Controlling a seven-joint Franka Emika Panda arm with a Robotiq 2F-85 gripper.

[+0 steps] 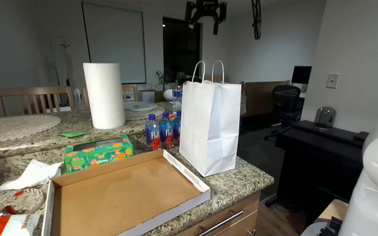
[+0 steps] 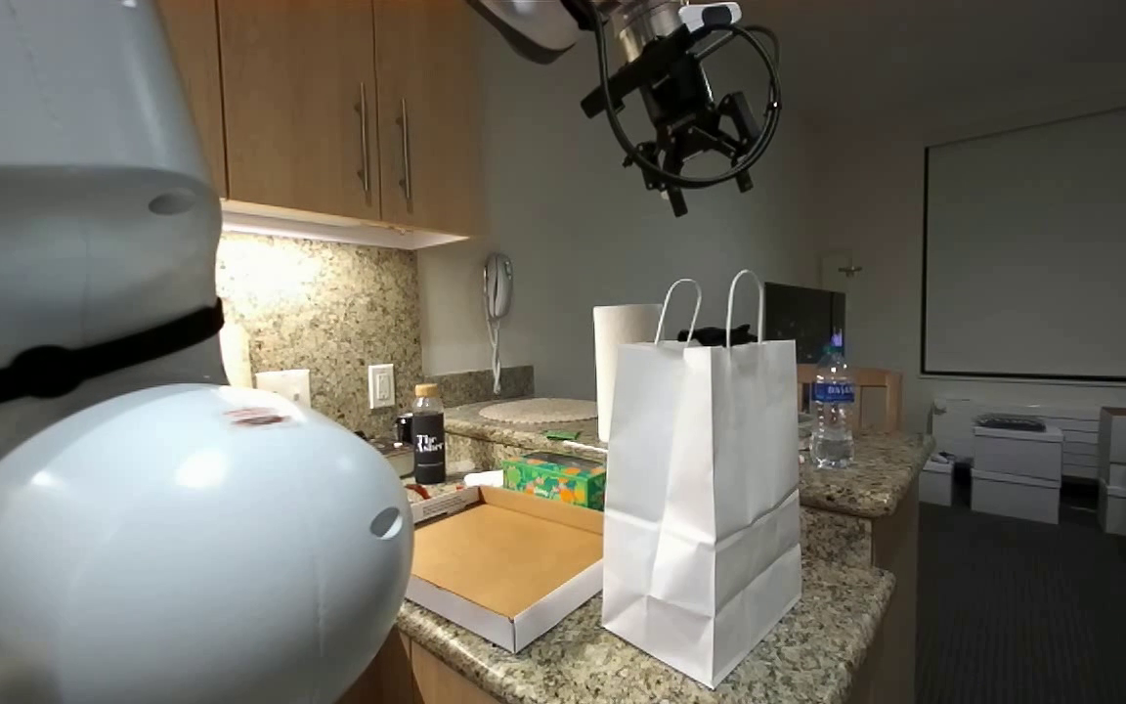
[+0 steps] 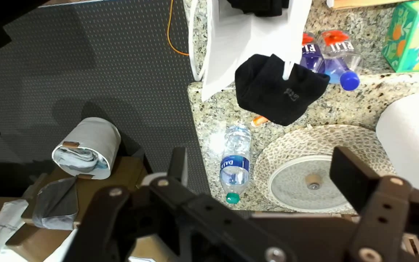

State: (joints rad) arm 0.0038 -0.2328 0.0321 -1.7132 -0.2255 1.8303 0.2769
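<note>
Closest to the lens in an exterior view, the arm bulged well to one side of the bag, covering one end of the box. Above the bag hung the gripper, its fingers spread wide apart, with a stretch of free air separating them from the upright handles.

Standing upright on the counter, the bag was near the corner: a strip of counter showed between its base and the front edge, and another between its base and the end, where the space dropped away to carpet. The box sat just beside the bag, a thin strip of counter visible between them and little room left there. Three small bottles crowded close behind the bag, one of them partly hidden by it in an exterior view; beyond these, farther from the bag, sat the tissues.

Past the bottles, higher than the bag's base, the ledge carried the roll, a lid on a woven mat, and a tall bottle standing near the ledge's end edge. Black cloth showed at the bag's rim on the ledge side; it seemed to spill from the mouth, though the wrist view did not make clear whether any lay inside.
</note>
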